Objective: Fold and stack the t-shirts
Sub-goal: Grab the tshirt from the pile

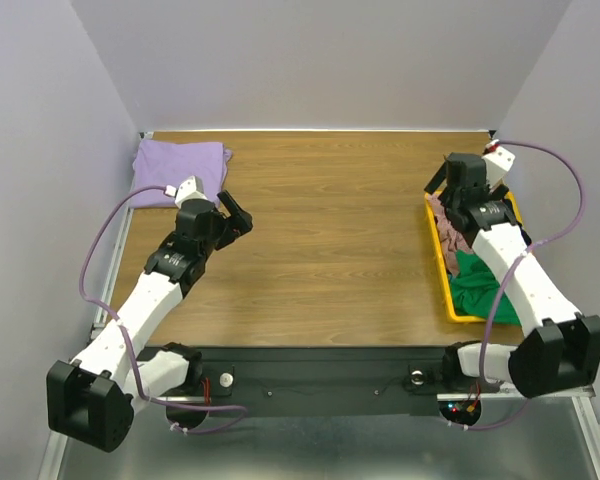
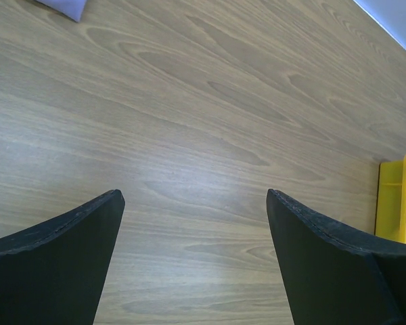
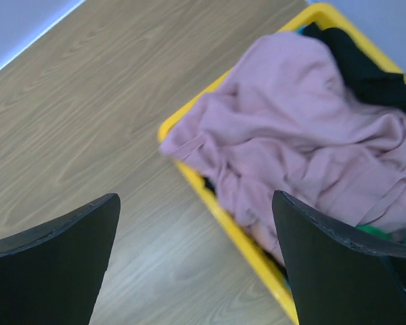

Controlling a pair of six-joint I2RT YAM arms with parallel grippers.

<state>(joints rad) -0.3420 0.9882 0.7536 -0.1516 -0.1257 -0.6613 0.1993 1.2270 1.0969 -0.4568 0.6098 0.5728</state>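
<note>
Pink t-shirt (image 3: 304,128), rumpled, in yellow bin (image 3: 257,261)

Wide tabletop (image 1: 330,230) separates lavender t-shirt (image 1: 178,170) from yellow bin (image 1: 440,265).

lavender t-shirt (image 1: 178,168): folded flat, far-left corner of table (image 1: 330,230) | pink t-shirt (image 3: 304,142): crumpled, atop heap in yellow bin (image 3: 260,264) | black t-shirt (image 3: 365,68), green t-shirt (image 1: 478,285): bunched alongside

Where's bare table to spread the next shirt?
The wood between the folded lavender shirt at far left and the yellow bin at right is bare. The bin is crowded: pink shirt, black shirt, green shirt heaped together.
</note>
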